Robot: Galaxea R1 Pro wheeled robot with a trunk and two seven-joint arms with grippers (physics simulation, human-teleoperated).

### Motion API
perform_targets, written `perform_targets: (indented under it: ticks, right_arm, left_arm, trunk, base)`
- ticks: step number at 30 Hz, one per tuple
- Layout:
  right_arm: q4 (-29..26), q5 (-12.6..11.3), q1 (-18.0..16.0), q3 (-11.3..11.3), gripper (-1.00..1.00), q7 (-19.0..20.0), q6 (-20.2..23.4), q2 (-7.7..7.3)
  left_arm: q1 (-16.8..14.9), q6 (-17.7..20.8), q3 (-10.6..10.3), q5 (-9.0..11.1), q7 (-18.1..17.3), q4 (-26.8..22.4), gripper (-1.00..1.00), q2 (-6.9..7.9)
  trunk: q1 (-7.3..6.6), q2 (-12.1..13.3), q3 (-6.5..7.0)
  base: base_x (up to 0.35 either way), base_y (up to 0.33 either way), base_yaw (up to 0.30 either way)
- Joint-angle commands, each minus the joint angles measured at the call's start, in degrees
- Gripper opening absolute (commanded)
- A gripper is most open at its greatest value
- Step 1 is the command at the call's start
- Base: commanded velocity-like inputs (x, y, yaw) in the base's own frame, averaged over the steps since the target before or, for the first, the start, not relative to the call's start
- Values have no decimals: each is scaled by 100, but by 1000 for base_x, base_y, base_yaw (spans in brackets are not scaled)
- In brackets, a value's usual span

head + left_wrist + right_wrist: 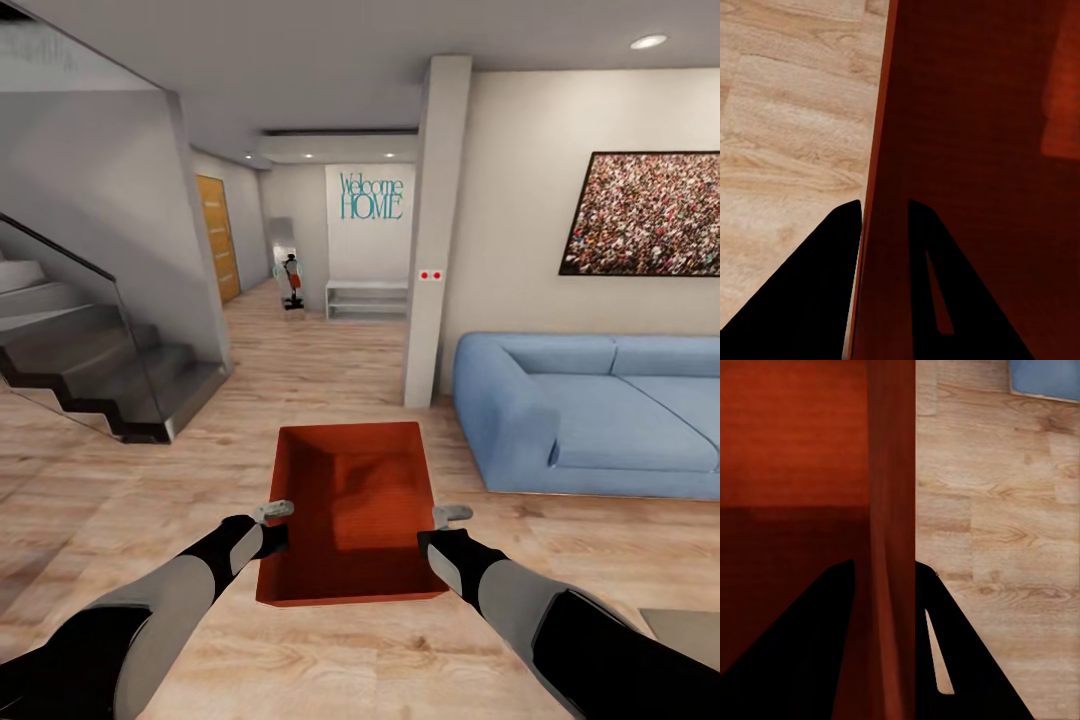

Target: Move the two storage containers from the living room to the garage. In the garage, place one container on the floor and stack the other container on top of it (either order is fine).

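One orange-red open-top storage container (350,500) hangs between my two arms over the light wood plank floor (330,375) of the living room. My left gripper (275,512) is shut on the container's left wall. In the left wrist view the black fingers (832,255) straddle that wall's rim, with the container's inside (975,112) beside it. My right gripper (450,516) is shut on the right wall. In the right wrist view its fingers (952,630) pinch the wall (891,472). The garage is out of view.
A blue sofa (590,415) stands at the right against a wall. A white pillar (432,230) rises ahead beside a hallway with a white bench (367,298) and an orange door (215,238). Dark stairs (90,360) with a glass rail are at the left. A grey mat corner (690,630) lies near right.
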Motion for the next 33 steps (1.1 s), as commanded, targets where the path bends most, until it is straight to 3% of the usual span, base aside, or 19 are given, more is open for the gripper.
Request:
perform_targets:
  ticks: [1, 24, 33]
  right_arm:
    - [-64, -90, -3, 139, -100, 3, 35, 22]
    - [-64, -90, -3, 139, -100, 4, 35, 22]
    - [-64, -90, -3, 139, -100, 3, 35, 20]
  left_arm:
    - [-5, 41, 172, -161, 86, -21, -100, -1]
    - [-5, 34, 172, -161, 86, -19, -100, -1]
    - [-5, 33, 172, -161, 86, -21, -100, -1]
  trunk:
    - [7, -13, -13]
    - [7, -13, -13]
    - [7, -13, -13]
  base:
    - [323, 0, 0]
    - [323, 0, 3]
    - [323, 0, 236]
